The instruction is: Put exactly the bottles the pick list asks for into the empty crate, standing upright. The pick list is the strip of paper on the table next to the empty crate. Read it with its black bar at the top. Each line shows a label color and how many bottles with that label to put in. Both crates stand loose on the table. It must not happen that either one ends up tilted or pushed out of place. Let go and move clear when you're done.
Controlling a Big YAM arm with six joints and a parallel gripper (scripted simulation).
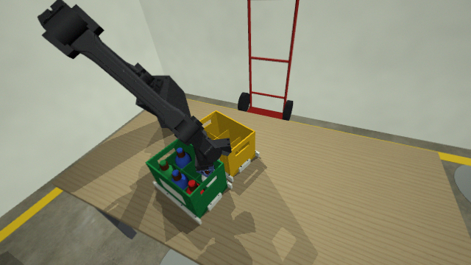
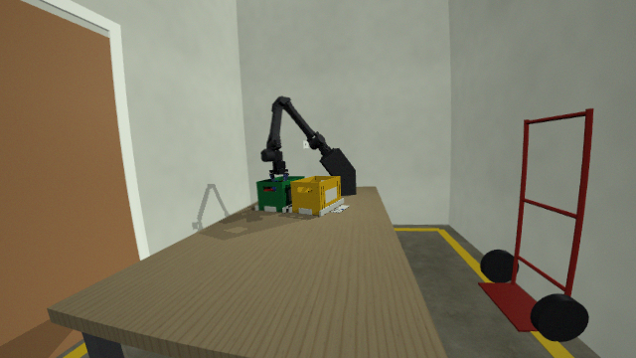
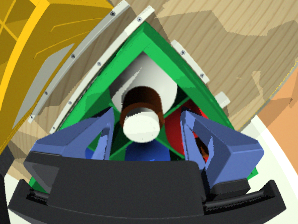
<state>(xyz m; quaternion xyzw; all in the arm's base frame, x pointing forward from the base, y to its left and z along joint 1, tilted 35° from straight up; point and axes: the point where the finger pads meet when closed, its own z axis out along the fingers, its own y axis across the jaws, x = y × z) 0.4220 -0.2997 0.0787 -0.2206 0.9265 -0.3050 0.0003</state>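
Note:
The green crate (image 1: 189,178) holds several bottles: two with blue labels (image 1: 182,158), one green (image 1: 164,167), one red (image 1: 192,185). My gripper (image 1: 206,167) reaches down into its cell nearest the yellow crate. In the wrist view the blue fingers stand open on either side of a white-capped, brown-necked bottle (image 3: 141,121), with gaps on both sides. A red bottle (image 3: 174,129) and a blue one (image 3: 143,153) show in neighbouring cells. The empty yellow crate (image 1: 231,141) stands right beside the green one. The pick list (image 2: 342,209) lies by the yellow crate, too small to read.
The two crates (image 2: 270,195) (image 2: 315,194) stand at the far end of a long wooden table, near the arm's base. A red hand truck (image 1: 268,59) stands on the floor off the table. The green crate's dividers are close around the fingers.

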